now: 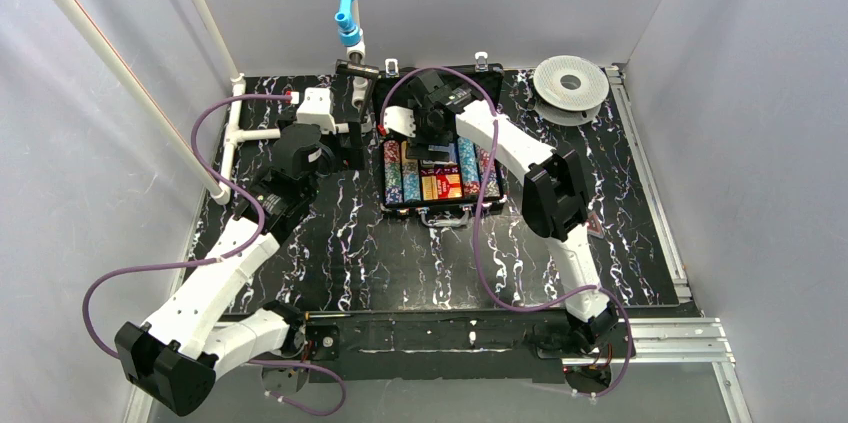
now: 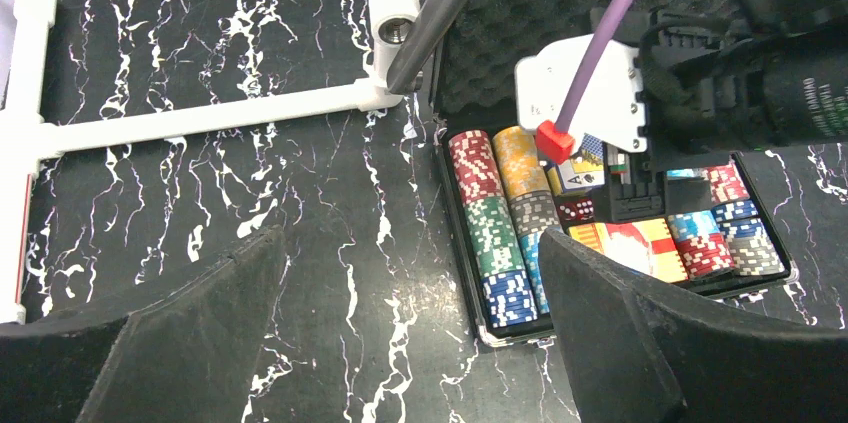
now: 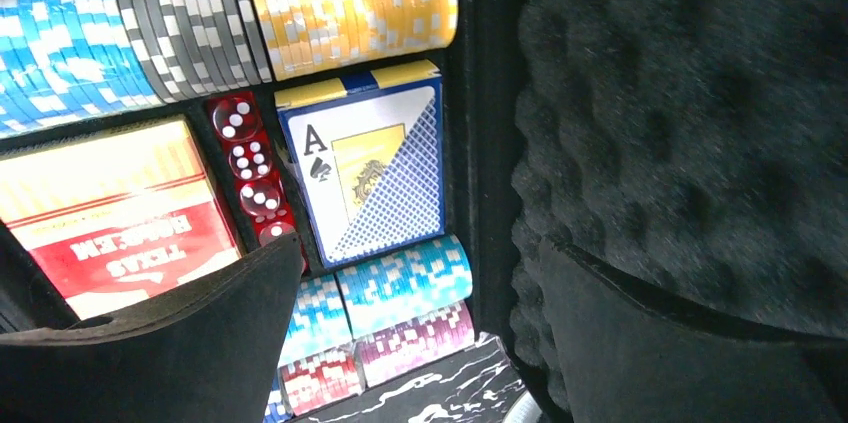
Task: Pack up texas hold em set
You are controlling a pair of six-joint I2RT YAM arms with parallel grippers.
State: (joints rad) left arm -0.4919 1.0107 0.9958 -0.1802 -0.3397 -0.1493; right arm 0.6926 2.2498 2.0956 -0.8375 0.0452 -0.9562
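The right gripper point(image 3: 420, 273): fingers spread wide, nothing between them. It hangs inside the open case point(image 1: 432, 211), low over the tray at the lid end.

Right below it is the blue deck point(image 3: 365, 163), flat in the tray's middle slot with the ace of spades face up, close to the lid-side wall. The dice point(image 3: 250, 163) are red, four showing. They sit in a single file in a narrow slot, touching the blue deck on one side and the red deck point(image 3: 110, 213) on the other. The red deck lies flat in the same middle band of the case.

The chips point(image 3: 350, 3) lie in rows on edge, flanking the decks on both long sides of the case. One side holds yellow, grey and blue; the other holds light blue, purple and red.

The lid point(image 3: 680, 93) is lined with black egg-crate foam and hinged open at the far side of the case. Whether it is upright or leaning back cannot be told.

The left gripper point(image 2: 412, 263): fingers spread wide, empty. It hovers over the bare table point(image 1: 400, 263) just left of the case, apart from its wall.

The pipe frame point(image 1: 240, 133) is white and lies on the table farther left of the case. The spool point(image 1: 570, 83) is white-grey and sits off the far right corner of the case, well apart.
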